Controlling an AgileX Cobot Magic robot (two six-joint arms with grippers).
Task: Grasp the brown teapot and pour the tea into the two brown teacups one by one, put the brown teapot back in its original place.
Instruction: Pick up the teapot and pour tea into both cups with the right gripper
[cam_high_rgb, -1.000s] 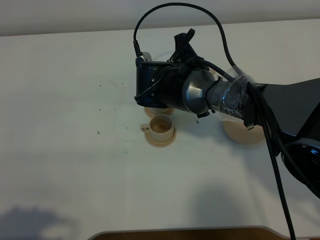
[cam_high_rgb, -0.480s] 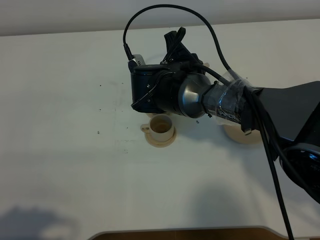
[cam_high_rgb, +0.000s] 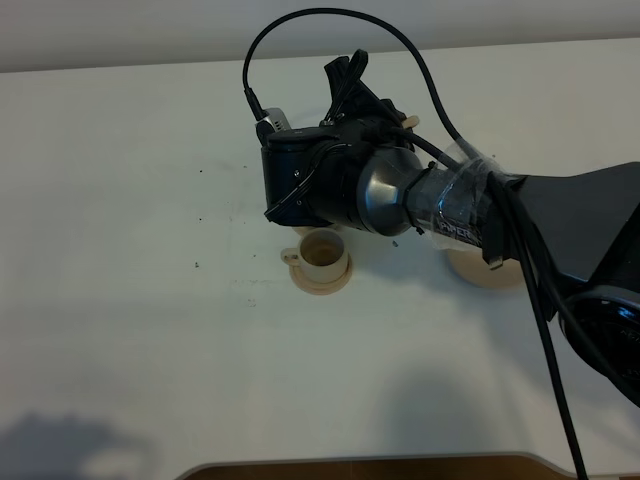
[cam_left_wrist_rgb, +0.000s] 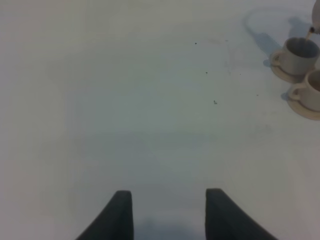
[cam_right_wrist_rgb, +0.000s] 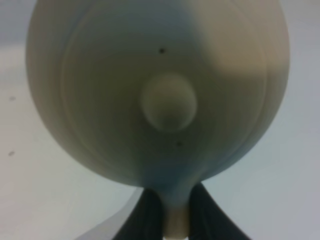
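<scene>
Right wrist view: clamping brown teapot (cam_right_wrist_rgb: 160, 90) by its handle in right gripper (cam_right_wrist_rgb: 171, 220) jaws, aloft toward surface's far edge | tipping it over far teacup (cam_left_wrist_rgb: 299, 51), pour likely underway | near teacup (cam_high_rgb: 322, 256) apparently filled | left gripper (cam_left_wrist_rgb: 169, 215) jaws wide, idle | remaining: return to large saucer (cam_high_rgb: 485, 272).

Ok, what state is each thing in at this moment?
near teacup: upright, tea inside.
far teacup: upright, fill unclear.
brown teapot: held up, lid on, spout above far teacup.
large saucer: visible part bare, teapot off it.
right gripper: shut on the teapot's handle.
left gripper: open, empty.
</scene>
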